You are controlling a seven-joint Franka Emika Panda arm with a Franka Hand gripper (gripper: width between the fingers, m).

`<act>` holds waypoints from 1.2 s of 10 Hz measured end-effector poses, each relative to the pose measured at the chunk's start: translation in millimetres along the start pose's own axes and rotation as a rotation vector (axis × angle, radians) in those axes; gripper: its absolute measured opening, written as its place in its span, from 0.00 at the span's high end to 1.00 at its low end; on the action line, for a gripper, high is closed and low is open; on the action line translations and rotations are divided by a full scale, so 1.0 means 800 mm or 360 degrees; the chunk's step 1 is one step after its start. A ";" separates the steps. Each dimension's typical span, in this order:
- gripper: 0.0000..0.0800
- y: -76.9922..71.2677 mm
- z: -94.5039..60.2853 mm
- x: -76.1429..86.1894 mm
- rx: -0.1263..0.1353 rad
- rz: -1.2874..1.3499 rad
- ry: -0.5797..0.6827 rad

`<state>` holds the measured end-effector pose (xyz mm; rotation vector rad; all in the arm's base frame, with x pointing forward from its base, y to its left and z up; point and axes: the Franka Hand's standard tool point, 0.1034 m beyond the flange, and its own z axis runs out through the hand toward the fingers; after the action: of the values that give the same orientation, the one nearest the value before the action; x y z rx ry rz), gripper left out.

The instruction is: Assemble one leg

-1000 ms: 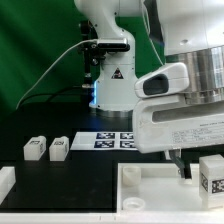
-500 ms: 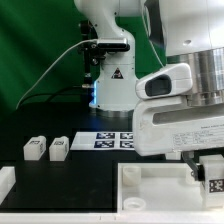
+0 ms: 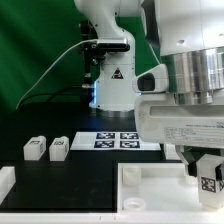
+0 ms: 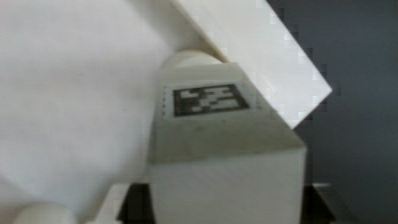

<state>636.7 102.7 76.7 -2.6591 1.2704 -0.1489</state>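
The tabletop [image 3: 75, 175] is black, and behind it hangs a green curtain [image 3: 35, 50]. On the far part of the tabletop lies the marker board [image 3: 115, 140], just in front of the white robot base [image 3: 112, 85]. Toward the exterior view's left of this board two small white legs [image 3: 35, 148] [image 3: 58, 148] stand close beside each other. At the left edge of the exterior view there is one more white part [image 3: 5, 183], cut off by the frame. The large white panel [image 3: 150, 187] lies at the near side and reaches toward the exterior view's right.

The arm comes down from above on the exterior view's right, with its big white wrist housing [image 3: 180, 120] low over the panel. The gripper [image 3: 205, 168] points straight down. The leg [image 3: 209, 180] of the task stands at the right end of the panel, directly under the gripper, with its tag facing the exterior camera. The dark fingers [image 3: 189, 160] are on both sides of it. In the wrist view the leg [image 4: 214, 130] fills the middle and the panel [image 4: 71, 80] lies behind it. The fingers already press the leg.
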 end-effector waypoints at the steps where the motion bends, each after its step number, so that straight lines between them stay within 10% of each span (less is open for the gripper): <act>1: 0.63 0.004 -0.001 -0.002 0.0017 0.0259 0.0013; 3: 0.63 0.011 -0.001 -0.004 0.0064 0.0745 -0.0012; 6: 0.62 0.002 -0.001 -0.023 0.0017 0.1189 -0.0081; 8: 0.36 -0.001 -0.002 -0.024 0.0023 0.1149 -0.0083; 12: 0.20 0.008 -0.004 -0.015 -0.0042 0.0244 -0.0122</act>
<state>623.8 107.5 78.3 -2.5492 1.4538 -0.0082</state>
